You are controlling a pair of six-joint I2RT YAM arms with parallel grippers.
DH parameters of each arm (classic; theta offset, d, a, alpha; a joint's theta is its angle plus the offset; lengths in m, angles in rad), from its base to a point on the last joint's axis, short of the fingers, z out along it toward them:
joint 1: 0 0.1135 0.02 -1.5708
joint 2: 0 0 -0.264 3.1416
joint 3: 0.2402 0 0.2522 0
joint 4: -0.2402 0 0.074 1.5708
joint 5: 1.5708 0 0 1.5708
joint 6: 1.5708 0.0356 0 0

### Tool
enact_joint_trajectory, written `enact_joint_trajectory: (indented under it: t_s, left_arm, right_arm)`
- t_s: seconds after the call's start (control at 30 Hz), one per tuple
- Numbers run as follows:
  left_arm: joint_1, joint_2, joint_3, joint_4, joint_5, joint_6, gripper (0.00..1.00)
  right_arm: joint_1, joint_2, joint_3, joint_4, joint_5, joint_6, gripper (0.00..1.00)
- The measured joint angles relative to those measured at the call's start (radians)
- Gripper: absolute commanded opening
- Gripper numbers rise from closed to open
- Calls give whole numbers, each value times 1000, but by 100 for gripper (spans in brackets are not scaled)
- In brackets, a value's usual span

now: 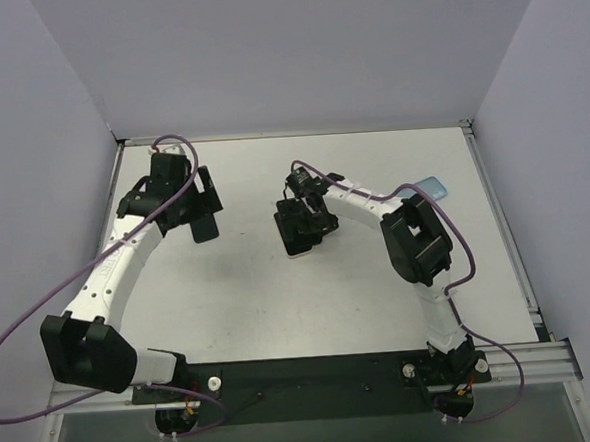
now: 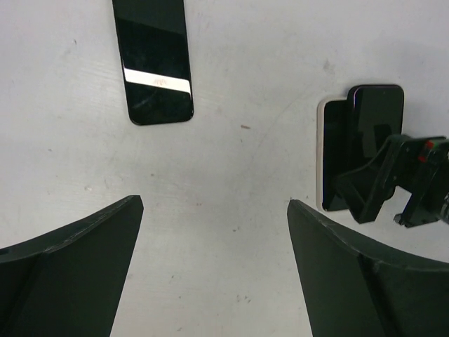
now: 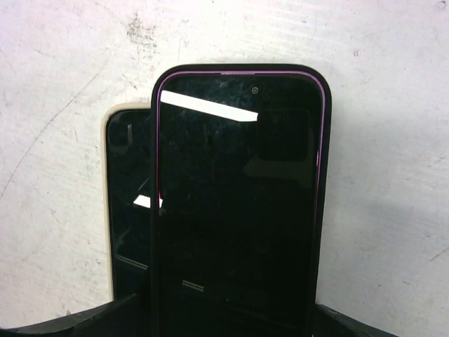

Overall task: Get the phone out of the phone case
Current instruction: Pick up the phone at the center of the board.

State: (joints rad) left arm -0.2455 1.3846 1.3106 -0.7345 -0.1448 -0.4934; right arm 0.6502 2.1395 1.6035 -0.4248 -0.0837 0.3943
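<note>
Right gripper (image 3: 231, 324) is starting to close around the low end of the phone (image 3: 238, 196), which seems still seated in its dark phone case (image 3: 325, 210) over a cream-edged phone (image 3: 130, 210) on the table (image 3: 393, 175) - so removal is not done yet - while left gripper (image 2: 214, 232) hangs spread wide w/ nothing in it.

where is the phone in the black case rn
The phone in the black case is between the open fingers of the right gripper near the middle of the table in the top view, partly covering a cream-edged phone lying beneath it.
</note>
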Motion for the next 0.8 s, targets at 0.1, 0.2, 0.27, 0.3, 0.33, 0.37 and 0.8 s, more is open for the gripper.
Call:
enact_joint_trajectory:
  t_s: [0.1,0.2,0.27,0.3,0.33,0.37,0.8]
  left_arm:
    - [0,-47,-71,-15,31,-14,95]
    - [2,-84,-122,-18,66,-31,95]
    - [2,-100,-145,-18,90,-46,95]
    - [3,-104,-153,-15,103,-53,95]
    - [3,-104,-160,-10,118,-60,95]
    - [4,-104,-169,-1,135,-68,95]
    - [5,-130,-441,309,501,-227,97]
  right_arm:
    - [4,14,21,-4,17,9,85]
    - [4,31,52,-6,33,21,57]
    - [5,44,75,-19,39,36,35]
    - [5,47,82,-24,40,41,27]
    - [5,48,84,-27,42,50,7]
    - [5,48,84,-27,43,54,0]
    - [6,-212,-214,36,30,183,0]
